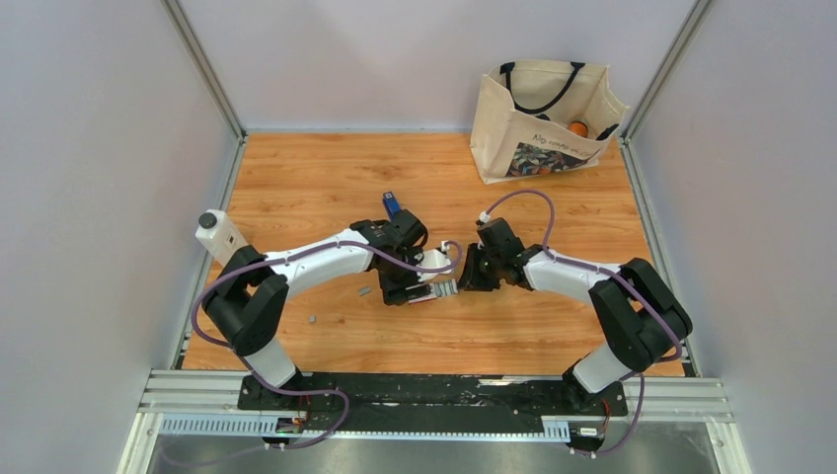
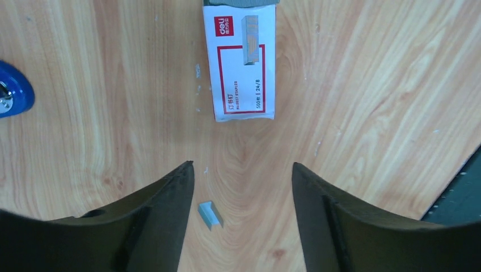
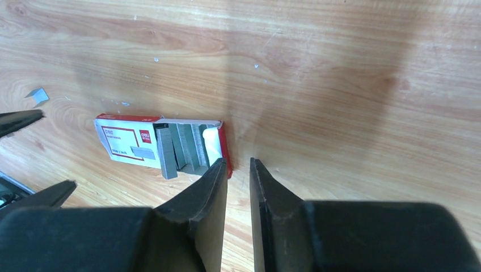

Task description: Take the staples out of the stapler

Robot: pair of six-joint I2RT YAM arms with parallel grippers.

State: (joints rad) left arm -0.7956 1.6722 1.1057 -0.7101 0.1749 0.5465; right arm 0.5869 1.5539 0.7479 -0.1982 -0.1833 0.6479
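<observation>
Right now my left gripper (image 2: 243,165) hangs with its jaws wide apart, clamped on nothing, straddling a short strip of staples (image 2: 210,215) that lies loose on the table (image 2: 368,85) low in the frame. The stapler (image 2: 12,90) sits well apart at the left edge, and the carton (image 2: 244,62) lies top centre. My right gripper (image 3: 238,161), nearly together and empty, hovers just beside that carton's open end, I judge to keep it from sliding.

carton (image 1: 441,288) lies between left claw (image 2: 243,168) and right claw (image 3: 238,162); stapler (image 1: 391,205) behind them.
</observation>
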